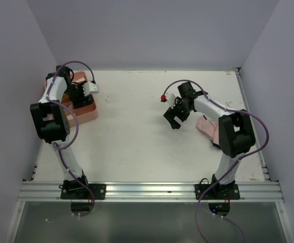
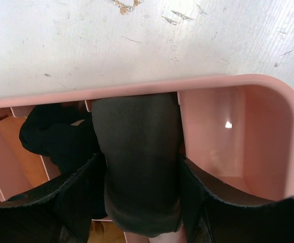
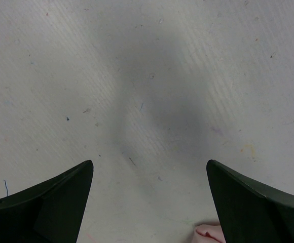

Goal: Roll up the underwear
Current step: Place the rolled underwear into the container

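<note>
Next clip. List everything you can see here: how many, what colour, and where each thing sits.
olive underwear: one, dark olive-brown, rolled, in a tray compartment
pink underwear: one, pale pink, lying on the table beside the right arm, partly hidden by it
tray: one, pink plastic, far left of the table
black cloth: one, black, in the compartment next to the olive underwear
orange item: at least one, orange-brown, in the tray beyond the black cloth; cannot tell what it is
table: one, white, scuffed
left tool: one, black, fingers on either side of the olive underwear; grip unclear
right tool: one, black, open, empty, over bare table
</note>
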You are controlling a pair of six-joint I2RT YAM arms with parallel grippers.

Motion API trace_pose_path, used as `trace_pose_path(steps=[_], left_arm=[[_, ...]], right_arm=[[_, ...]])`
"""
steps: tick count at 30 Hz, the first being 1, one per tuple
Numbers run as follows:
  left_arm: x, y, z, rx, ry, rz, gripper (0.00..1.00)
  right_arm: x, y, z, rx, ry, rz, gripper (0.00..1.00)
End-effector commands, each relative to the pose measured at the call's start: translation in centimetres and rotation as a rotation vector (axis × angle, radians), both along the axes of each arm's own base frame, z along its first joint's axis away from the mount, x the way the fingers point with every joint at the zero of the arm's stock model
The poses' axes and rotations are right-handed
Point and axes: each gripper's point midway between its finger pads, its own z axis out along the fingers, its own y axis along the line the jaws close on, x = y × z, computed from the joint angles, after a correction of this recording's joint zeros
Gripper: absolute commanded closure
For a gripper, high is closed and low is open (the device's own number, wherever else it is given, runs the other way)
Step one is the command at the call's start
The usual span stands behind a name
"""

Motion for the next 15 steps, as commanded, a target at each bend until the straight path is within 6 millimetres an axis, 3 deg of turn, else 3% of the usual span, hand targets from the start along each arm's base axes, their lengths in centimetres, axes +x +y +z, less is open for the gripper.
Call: trace_pose_path(steps=[1, 6, 7, 8, 15], left_arm=[[-0.5, -0.2, 2.8, 0.0, -0.023, 0.018, 0.36], [-0.3, -0.3, 3.9, -0.001, -0.057, 0.02, 0.3], [-0.2, -0.3, 4.1, 0.0, -0.063, 0.022, 0.2], [-0.2, -0.3, 4.3, -0.005, -0.068, 0.026, 0.18], [0.6, -0.6, 6.5, -0.027, -0.122, 0.03, 0.17]], right_arm=[[0.5, 0.2, 2.0, 0.025, -0.059, 0.014, 0.01], [0.7, 0.4, 2.1, 0.028, -0.063, 0.014, 0.01], [0.7, 0.3, 2.1, 0.025, -0.062, 0.015, 0.01], [0.7, 0.4, 2.1, 0.027, -0.063, 0.016, 0.01], [0.8, 0.4, 2.0, 0.025, -0.056, 0.016, 0.01]])
